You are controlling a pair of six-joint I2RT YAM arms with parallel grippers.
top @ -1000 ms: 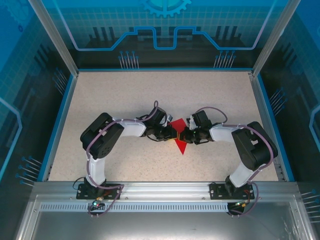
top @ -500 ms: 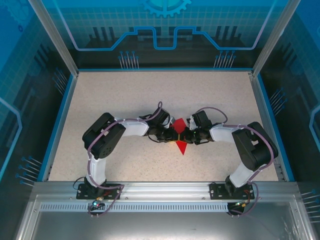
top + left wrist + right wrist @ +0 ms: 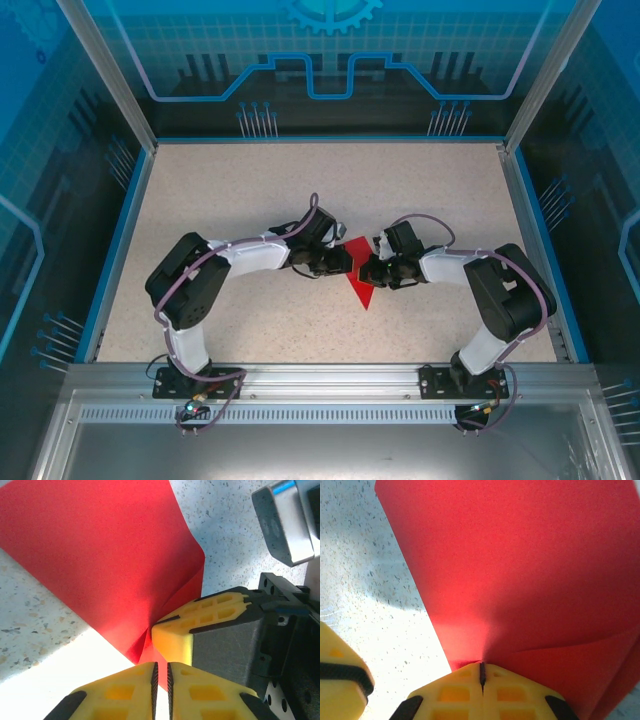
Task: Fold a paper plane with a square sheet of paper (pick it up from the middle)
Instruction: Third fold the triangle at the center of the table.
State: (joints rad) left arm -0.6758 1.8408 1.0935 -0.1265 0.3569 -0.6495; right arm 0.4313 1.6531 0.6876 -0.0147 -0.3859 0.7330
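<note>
Pinching the red sheet of paper [image 3: 520, 555] over the worktop [image 3: 250, 200], the right gripper [image 3: 481, 672] is clamped tight. The left gripper [image 3: 161, 680] sits nearly closed at its corner, its hold unclear. Pulling apart could tear it.

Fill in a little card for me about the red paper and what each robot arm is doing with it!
paper: red sheet, partly bent up, not lying flat
right end effector: shut, pinching the sheet
left end effector: jaws nearly together, right beside the sheet's corner; I cannot tell whether it grips the sheet
place: middle of the speckled table, between the two arms
plane: not a dart shape yet
</note>
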